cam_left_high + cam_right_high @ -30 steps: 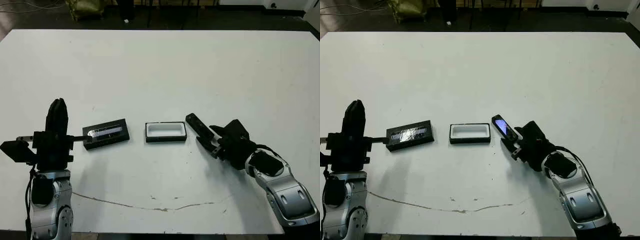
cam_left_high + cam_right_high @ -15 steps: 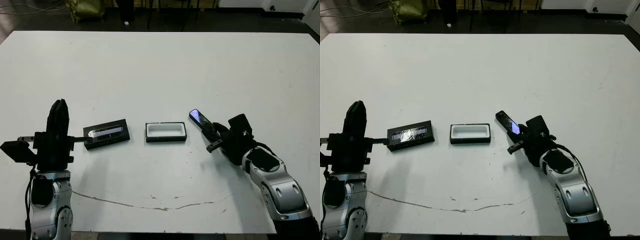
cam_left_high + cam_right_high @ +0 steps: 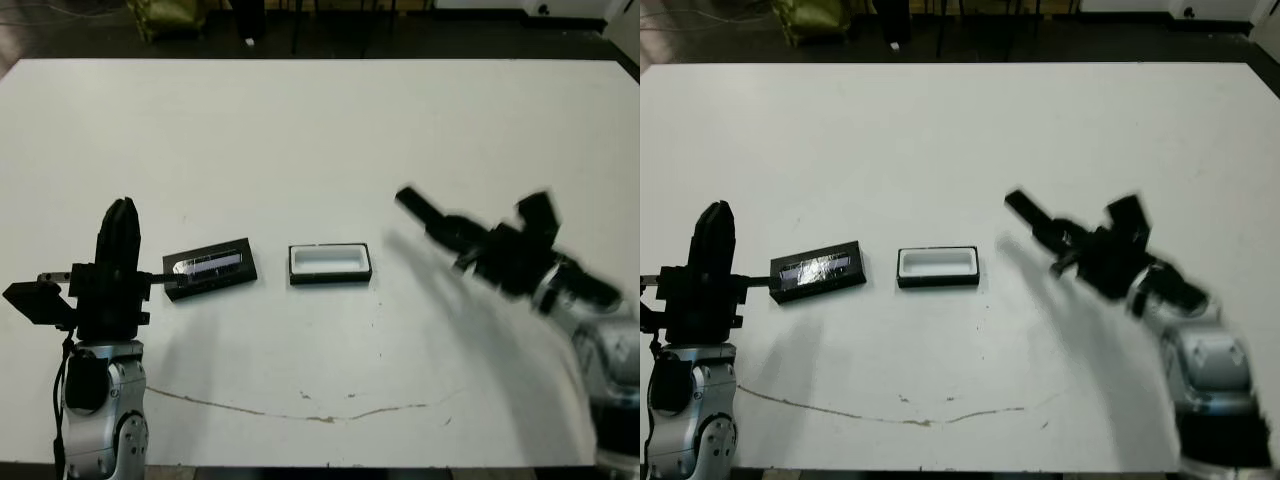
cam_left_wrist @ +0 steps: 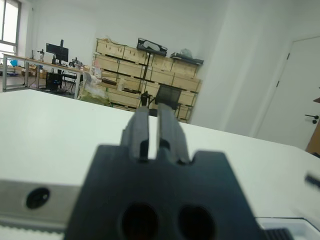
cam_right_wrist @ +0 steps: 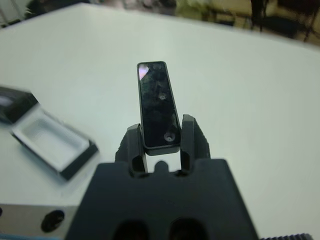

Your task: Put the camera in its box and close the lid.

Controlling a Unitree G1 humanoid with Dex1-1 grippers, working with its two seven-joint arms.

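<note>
My right claw grips the camera above the counter, right of the open box; next I'd carry it over and lower it in.

Camera aloft; box open (lid beside).

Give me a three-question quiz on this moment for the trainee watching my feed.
1. True or false: the camera lies inside the box.
2. Which gripper holds the camera? A) left gripper B) right gripper
3. Fill in: between the left gripper and the box lies the ____.

Key: 1. False; it is held above the table. 2. B. 3. lid.
</note>
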